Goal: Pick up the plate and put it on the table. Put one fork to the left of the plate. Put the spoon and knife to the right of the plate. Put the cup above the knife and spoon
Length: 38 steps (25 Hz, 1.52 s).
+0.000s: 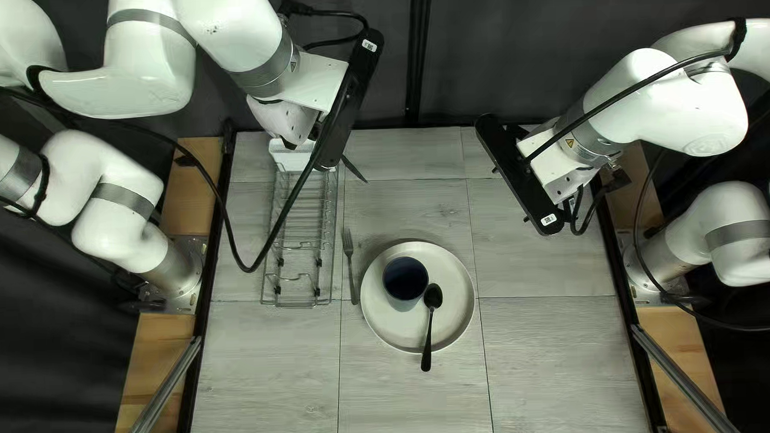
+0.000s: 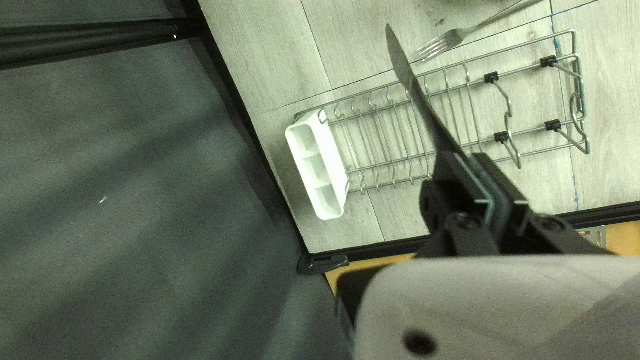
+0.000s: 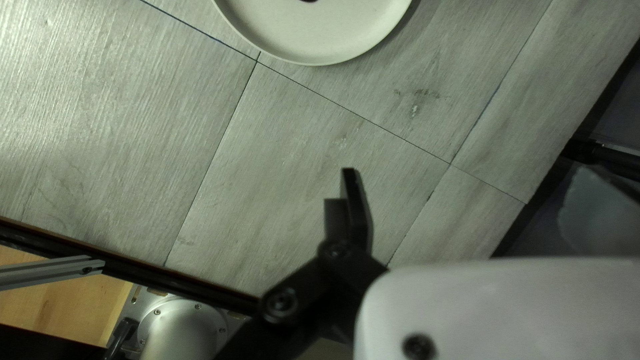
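In the top left view, my left gripper is over the dish rack's far end, with the knife showing beside it. In the left wrist view my left gripper is shut on the knife, its blade pointing out ahead. My right gripper is above the table, right of the plate. The right wrist view shows my right gripper open, one finger visible, the other hidden. The dark cup stands on the plate; the black spoon rests across its rim. Left of the plate lies the fork.
The wire dish rack stands left of the fork, its white cutlery holder at the far end. A black cable from the left arm hangs across the rack in the top left view. Dark curtain lies beyond the table's far edge.
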Motion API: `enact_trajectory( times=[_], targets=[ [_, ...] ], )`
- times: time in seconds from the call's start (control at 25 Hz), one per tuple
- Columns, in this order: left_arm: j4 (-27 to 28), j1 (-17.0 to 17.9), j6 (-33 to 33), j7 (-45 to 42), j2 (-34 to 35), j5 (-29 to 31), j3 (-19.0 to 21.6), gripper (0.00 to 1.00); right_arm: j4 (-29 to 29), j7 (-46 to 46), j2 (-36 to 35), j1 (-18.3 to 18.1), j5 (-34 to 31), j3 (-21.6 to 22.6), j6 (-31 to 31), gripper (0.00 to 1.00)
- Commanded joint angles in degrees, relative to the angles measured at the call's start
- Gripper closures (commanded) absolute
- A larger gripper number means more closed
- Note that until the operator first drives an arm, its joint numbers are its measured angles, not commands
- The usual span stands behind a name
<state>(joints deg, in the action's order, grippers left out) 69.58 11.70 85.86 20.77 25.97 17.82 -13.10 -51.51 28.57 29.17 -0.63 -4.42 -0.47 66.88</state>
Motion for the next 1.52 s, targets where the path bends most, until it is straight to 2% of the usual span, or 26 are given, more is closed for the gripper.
enact_trajectory(
  times=[0.04, 0.16, 0.48, 0.8, 0.92, 0.96, 1.0, 1.12, 1.24, 1.52],
  targets=[
    [-8.13, 1.27, -5.42, -1.36, 4.86, 4.71, 4.11, 1.00, 0.00, 0.00, 0.00, 0.00, 0.00, 0.00, 0.00, 0.00],
    [-14.04, 2.48, -11.56, -0.14, 7.24, 8.72, 5.92, 1.00, 0.00, 0.00, 0.00, 0.00, 0.00, 0.00, 0.00, 0.00],
    [-14.04, 2.48, -11.56, -0.14, 7.24, 8.72, 5.92, 1.00, 0.96, 0.37, 0.71, -0.12, -0.40, -0.15, -0.62, 0.00],
    [-14.04, 2.48, -11.56, -0.14, 7.24, 8.72, 5.92, 1.00, 2.62, 7.23, 2.56, -0.92, 4.92, -9.51, -6.31, 0.00],
    [-14.04, 2.48, -11.56, -0.14, 7.24, 8.72, 5.92, 1.00, 4.75, 10.96, 3.00, -0.41, 8.32, -13.63, -11.53, 0.00],
    [-14.04, 2.48, -11.56, -0.14, 7.24, 8.72, 5.92, 1.00, 6.53, 11.91, 2.41, -0.13, 10.07, -14.97, -15.73, 0.00],
    [-14.04, 2.48, -11.56, -0.14, 7.24, 8.72, 5.92, 1.00, 7.39, 12.13, 1.64, 0.06, 11.02, -15.50, -17.93, 0.00],
    [-14.14, 2.61, -11.98, -0.64, 7.17, 7.95, 5.72, 1.00, 7.39, 12.13, 1.64, 0.06, 11.02, -15.50, -17.93, 0.00],
    [-13.83, 3.37, -14.83, -1.03, 4.52, 10.03, 7.48, 1.00, 7.63, 12.55, 1.65, 0.32, 10.95, -15.37, -18.31, 0.00],
    [-16.65, 4.06, -20.72, -0.72, 4.15, 14.98, 9.27, 1.00, 4.87, 17.21, -3.73, 4.54, 17.56, -18.64, -20.49, 0.00]
  ],
)
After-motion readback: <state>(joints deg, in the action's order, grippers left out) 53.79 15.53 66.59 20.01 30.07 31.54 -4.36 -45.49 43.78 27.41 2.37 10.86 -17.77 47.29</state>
